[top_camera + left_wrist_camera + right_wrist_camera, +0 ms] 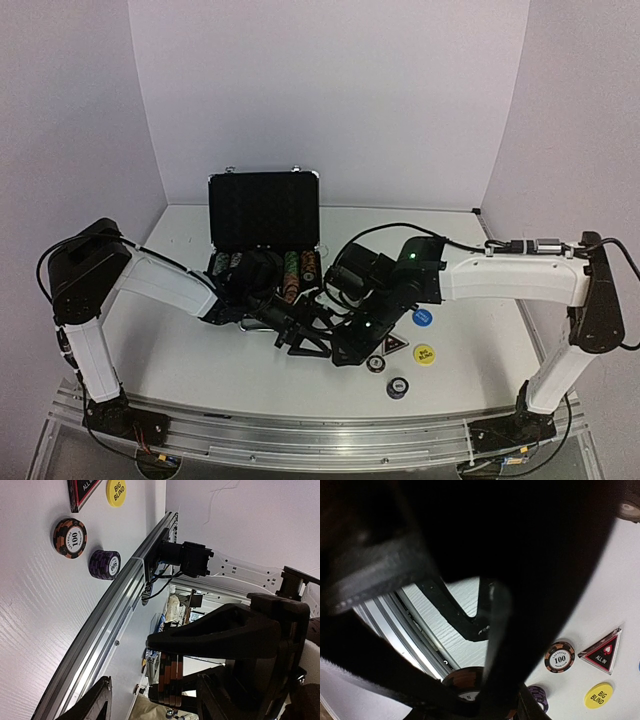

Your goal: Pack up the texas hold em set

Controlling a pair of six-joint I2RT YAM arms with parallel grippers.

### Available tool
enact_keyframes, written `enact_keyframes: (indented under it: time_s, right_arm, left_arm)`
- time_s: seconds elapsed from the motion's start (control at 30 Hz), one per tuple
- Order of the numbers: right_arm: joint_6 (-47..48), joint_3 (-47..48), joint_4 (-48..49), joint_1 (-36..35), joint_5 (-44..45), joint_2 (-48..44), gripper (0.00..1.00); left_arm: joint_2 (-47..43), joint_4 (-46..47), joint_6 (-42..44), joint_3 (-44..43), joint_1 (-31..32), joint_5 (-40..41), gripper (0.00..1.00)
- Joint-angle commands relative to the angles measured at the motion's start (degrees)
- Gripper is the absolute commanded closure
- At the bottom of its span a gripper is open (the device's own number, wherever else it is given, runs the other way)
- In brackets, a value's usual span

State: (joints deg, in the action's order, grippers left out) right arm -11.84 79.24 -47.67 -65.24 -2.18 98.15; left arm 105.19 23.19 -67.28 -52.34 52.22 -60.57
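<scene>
My right gripper (pixel 159 670) is pinching a chip stack (pixel 170 680) at five o'clock from the case (pixel 264 212). My left gripper (pixel 305 340) is straddling it, partly open.

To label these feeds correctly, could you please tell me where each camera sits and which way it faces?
Top external: above, behind the bases, looking down on the open case; both arms show.
Left wrist: faces the near rail; own fingers, right gripper holding orange chip stack.
Right wrist: faces the table; own fingers block most.
Both wrists share the Big Blind button.
</scene>
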Motion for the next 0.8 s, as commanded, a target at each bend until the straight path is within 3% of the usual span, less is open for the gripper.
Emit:
enact_keyframes:
  time_s: [0.0,0.53,0.77]
  right_arm:
    - [1.2,2.4,-0.3,-0.6,0.0,0.2,0.79]
    - [1.9,2.6,0.4,-0.9,1.9,-0.1,0.79]
    - [2.2,2.2,1.0,-1.0,2.2,-0.4,0.8]
  left_arm:
    - [-0.6,4.5,-1.4,0.6,0.6,-1.9,0.44]
    - [1.7,1.7,0.2,-1.4,2.7,-4.0,0.62]
    - [1.9,2.9,-0.8,-1.2,2.9,-4.2,0.76]
